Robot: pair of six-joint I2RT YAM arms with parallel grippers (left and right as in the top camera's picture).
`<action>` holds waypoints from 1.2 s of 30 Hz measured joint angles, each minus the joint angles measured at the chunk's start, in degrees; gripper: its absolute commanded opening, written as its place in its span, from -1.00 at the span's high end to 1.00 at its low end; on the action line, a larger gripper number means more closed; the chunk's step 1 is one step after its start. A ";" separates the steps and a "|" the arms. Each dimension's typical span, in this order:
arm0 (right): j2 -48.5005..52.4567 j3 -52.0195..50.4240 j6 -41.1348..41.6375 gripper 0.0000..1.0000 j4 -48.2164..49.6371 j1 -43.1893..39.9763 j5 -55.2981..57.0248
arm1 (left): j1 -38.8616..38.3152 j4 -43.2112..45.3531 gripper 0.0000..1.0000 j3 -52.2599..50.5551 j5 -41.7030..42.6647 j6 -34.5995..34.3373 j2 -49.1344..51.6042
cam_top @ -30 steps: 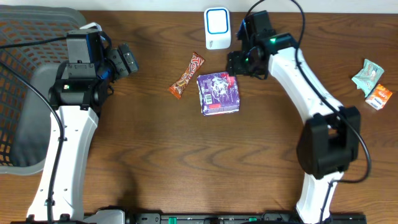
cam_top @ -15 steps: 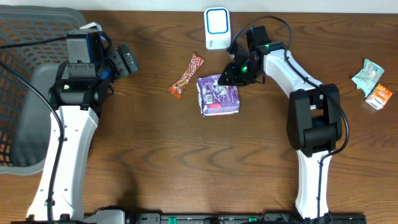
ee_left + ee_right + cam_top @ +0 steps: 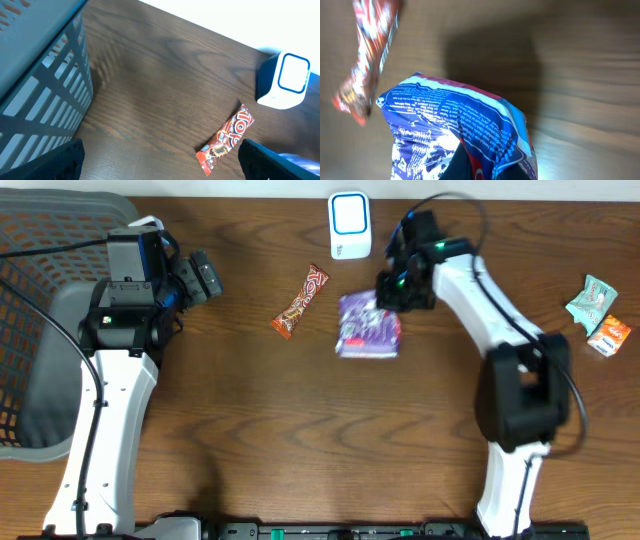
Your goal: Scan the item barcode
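Overhead, the right gripper [image 3: 392,288] is clenched on the upper edge of a glossy purple-and-blue plastic snack packet [image 3: 368,326], which sits near the back middle of the dark wooden table [image 3: 300,430], just in front of the white barcode scanner with a blue-ringed window [image 3: 349,225] and to the right of a red-and-orange foil candy bar [image 3: 301,301], apart from both. The right wrist view shows the snack packet [image 3: 455,130] close up: crinkled film with dense white print on blue, a pink seam along its far edge, and a pale blue fold at one corner, pinched between the 2 dark fingers [image 3: 457,167]; no barcode can be made out, and whether the packet touches the wood cannot be told. The left gripper [image 3: 205,277] hovers beside the grey mesh basket [image 3: 40,240] with its jaws spread wide, grasping nothing. 2 small packets, 1 green [image 3: 590,298] and 1 orange [image 3: 608,335], lie at the table's right edge.
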 measured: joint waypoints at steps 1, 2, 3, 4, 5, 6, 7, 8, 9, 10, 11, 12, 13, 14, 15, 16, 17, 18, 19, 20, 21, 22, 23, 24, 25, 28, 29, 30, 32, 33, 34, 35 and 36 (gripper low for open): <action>-2.08 0.00 1.05 0.97 -0.22 -0.04 2.51 | 0.00 0.00 -0.93 0.00 0.00 0.00 0.00; -4.96 0.00 2.40 0.98 -0.61 -0.02 6.49 | 0.00 0.02 -0.96 0.00 0.00 0.00 0.00; -7.13 0.00 3.23 0.97 -0.98 0.02 9.42 | 0.00 0.00 -0.96 0.00 0.00 0.00 0.00; -9.42 0.00 4.00 0.97 -1.40 0.15 12.63 | 0.00 0.00 -0.96 0.00 0.00 0.00 0.00; -11.76 0.02 4.70 0.97 -2.03 0.46 16.57 | 0.00 0.02 -0.96 0.00 0.00 0.00 0.00; -13.14 0.04 5.09 0.97 -2.71 0.81 19.32 | 0.00 0.00 -0.96 0.00 0.00 0.02 0.00; -15.08 0.13 5.64 0.97 -4.09 1.68 24.52 | 0.00 0.02 -0.96 0.00 0.00 0.00 0.00; -15.69 0.20 5.86 0.97 -5.01 2.27 27.63 | 0.00 0.00 -0.96 0.00 0.00 0.00 0.00; -15.93 0.31 6.21 0.97 -6.27 3.08 31.63 | 0.00 0.00 -0.96 0.00 0.00 0.00 0.00; -15.82 0.31 6.71 0.97 -7.72 3.80 35.56 | 0.00 0.00 -0.96 0.00 0.00 0.00 0.00; -15.43 0.28 7.45 0.97 -9.22 4.37 39.12 | 0.00 0.00 -0.96 0.00 0.00 0.00 0.00; -14.86 0.22 8.39 0.97 -10.71 5.03 42.88 | 0.00 0.02 -0.96 0.00 0.00 0.00 0.00; -14.12 -0.04 9.51 0.98 -12.17 5.62 47.39 | 0.00 0.00 -0.95 0.00 0.00 0.00 0.00; -13.40 -0.42 10.67 0.98 -13.22 6.08 51.82 | 0.00 0.02 -0.96 0.00 0.00 0.00 0.00; -12.41 -1.01 11.82 0.98 -14.01 6.62 56.33 | 0.00 0.02 -0.96 0.00 0.00 0.00 0.00; -11.43 -1.62 12.92 0.98 -14.25 6.97 60.43 | 0.00 0.02 -0.96 0.00 0.00 0.00 0.00; -10.16 -2.29 13.90 0.98 -14.29 7.32 64.30 | 0.00 0.02 -0.95 0.00 0.00 0.00 0.00; -9.31 -2.64 14.47 0.98 -14.34 7.52 66.34 | 0.00 0.00 -0.96 0.00 0.00 0.00 0.00; -8.28 -2.91 14.97 0.98 -14.38 7.74 68.22 | 0.00 0.00 -0.96 0.00 0.00 0.00 0.00; -6.86 -3.02 15.54 0.98 -14.32 8.04 70.25 | 0.00 0.00 -0.96 0.00 0.00 0.00 0.00; -5.77 -3.06 15.89 0.98 -14.21 8.31 71.34 | 0.00 0.02 -0.96 0.00 0.00 0.00 0.00; -4.52 -3.10 16.17 0.98 -13.94 8.68 72.26 | 0.00 0.00 -0.96 0.00 0.00 0.00 0.00; -3.50 -3.10 16.28 0.98 -13.62 8.98 72.74 | 0.00 0.00 -0.96 0.00 0.00 0.00 0.00; -1.90 -3.13 16.44 0.98 -13.07 9.60 73.42 | 0.00 0.00 -0.96 0.00 0.00 0.00 0.00; -0.59 -3.10 16.59 0.98 -12.83 10.08 73.66 | 0.00 0.00 -0.95 0.00 0.00 0.00 0.00; 3.82 -3.13 16.85 0.85 -12.50 12.15 73.66 | 0.00 0.00 -0.96 0.00 0.00 0.00 0.00; 5.35 -3.15 16.87 0.66 -11.91 13.09 73.66 | 0.00 0.00 -0.96 0.00 0.00 0.00 0.00; 6.36 -3.17 16.83 0.49 -11.02 14.10 73.42 | 0.00 0.00 -0.96 0.00 0.00 0.00 0.00; 7.32 -3.23 16.90 0.25 -8.66 16.61 71.47 | 0.00 0.00 -0.96 0.00 0.00 0.00 0.00; 7.32 -3.23 17.03 0.17 -7.78 17.77 70.05 | 0.00 0.02 -0.96 0.00 0.00 0.00 0.00; 7.30 -3.19 17.27 0.12 -6.88 19.02 68.57 | 0.00 0.04 -0.96 0.00 0.00 0.00 0.00; 7.30 -3.02 17.27 0.11 -6.43 20.06 67.28 | 0.00 0.00 -0.96 0.00 0.00 0.00 0.00; 7.30 -2.67 17.40 0.11 -6.08 21.09 65.72 | 0.00 0.00 -0.96 0.00 0.00 0.00 0.00</action>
